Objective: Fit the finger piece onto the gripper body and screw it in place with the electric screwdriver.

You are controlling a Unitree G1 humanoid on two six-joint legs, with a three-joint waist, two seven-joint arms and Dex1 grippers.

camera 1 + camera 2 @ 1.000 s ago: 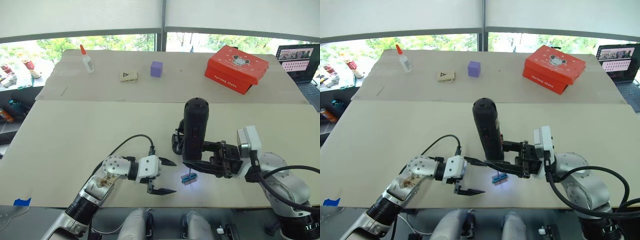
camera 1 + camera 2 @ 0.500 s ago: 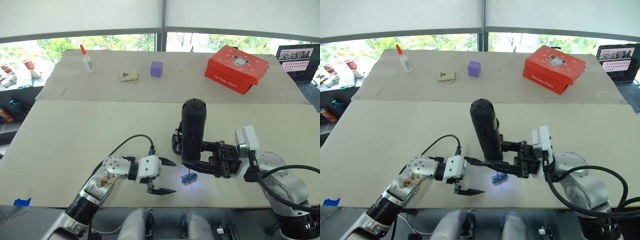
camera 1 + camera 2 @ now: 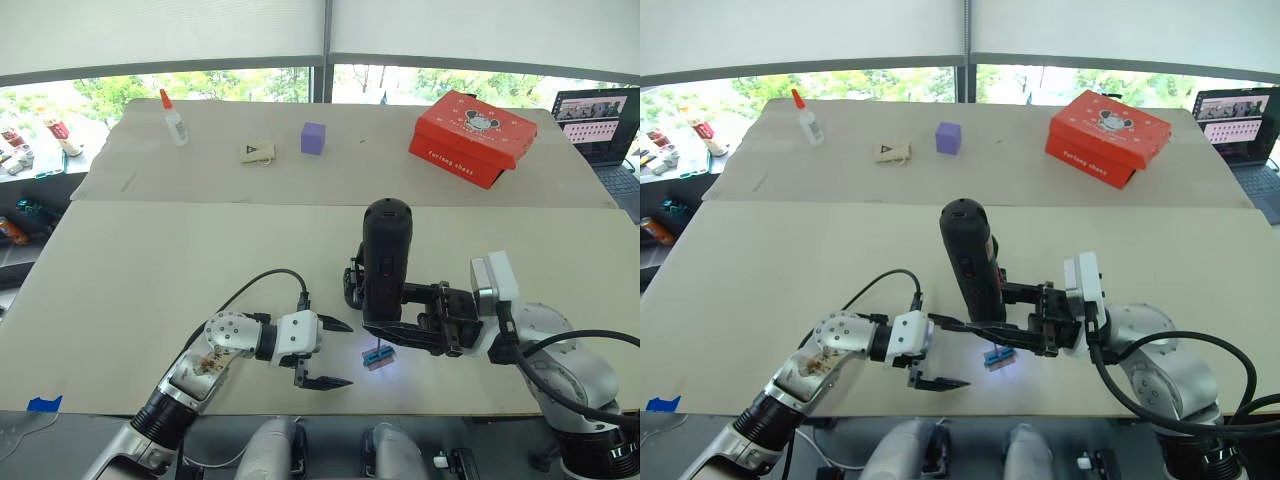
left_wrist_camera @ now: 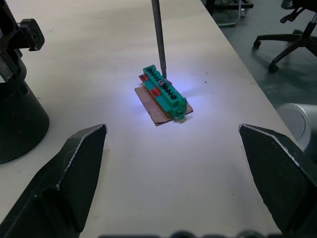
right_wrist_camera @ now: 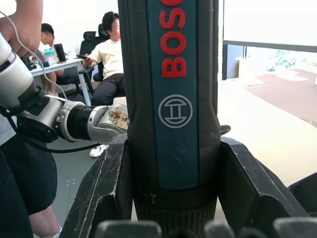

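My right gripper (image 3: 386,334) is shut on the electric screwdriver (image 3: 386,262), a thick black handle held upright near the table's front edge. Its thin metal bit (image 4: 158,37) points down onto a small green-and-brown block (image 3: 377,358) lit by a bluish light. The gripper body (image 3: 352,284) stands just to the right of the screwdriver, in plain view; its round black base (image 4: 17,124) is close to the block. My left gripper (image 3: 347,354) is open, left of the block, with nothing between its fingers (image 4: 74,163). The finger piece is out of view.
At the back of the table sit a red box (image 3: 473,138), a purple cube (image 3: 313,137), a small card (image 3: 257,152) and a glue bottle (image 3: 175,120). A laptop (image 3: 598,120) stands far right. People sit at a desk (image 5: 106,59) beyond the table.
The screwdriver's top has shifted slightly to the left in my right gripper. The left arm has not moved.
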